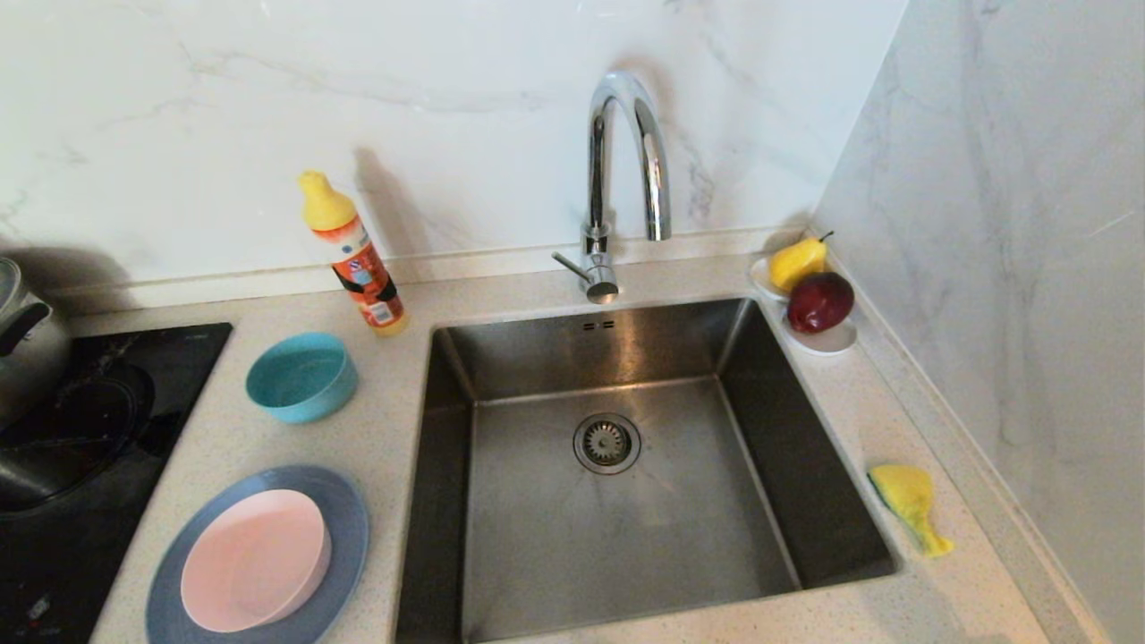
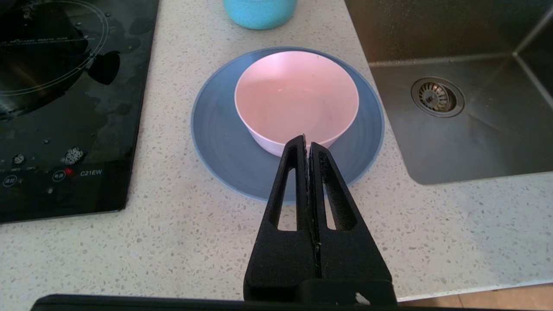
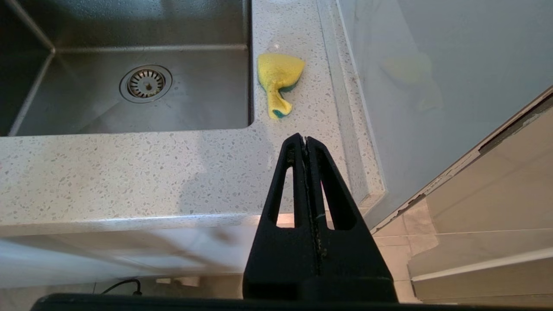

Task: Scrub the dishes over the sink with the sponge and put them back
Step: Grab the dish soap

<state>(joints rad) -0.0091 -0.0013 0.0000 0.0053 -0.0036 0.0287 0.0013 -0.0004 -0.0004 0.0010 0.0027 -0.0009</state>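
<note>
The pale pink bowl (image 1: 255, 561) (image 2: 297, 97) sits on the grey-blue plate (image 1: 344, 519) (image 2: 216, 142) on the counter left of the sink (image 1: 626, 501) (image 2: 475, 142) (image 3: 86, 103). The teal bowl (image 1: 301, 376) (image 2: 259, 13) stands behind them. The yellow sponge (image 1: 910, 503) (image 3: 278, 77) lies on the counter right of the sink. My left gripper (image 2: 307, 139) is shut and empty, hanging near the counter's front edge, short of the plate. My right gripper (image 3: 304, 139) is shut and empty, hanging over the counter's front edge, short of the sponge. Neither arm shows in the head view.
An orange bottle with a yellow cap (image 1: 353, 255) leans behind the teal bowl. A chrome tap (image 1: 617, 179) rises behind the sink. A white saucer (image 1: 827, 340) with a pear and an apple sits at the back right. A black hob (image 1: 89, 447) (image 2: 65, 108) with a pot (image 1: 27, 340) lies left. Walls close the back and right.
</note>
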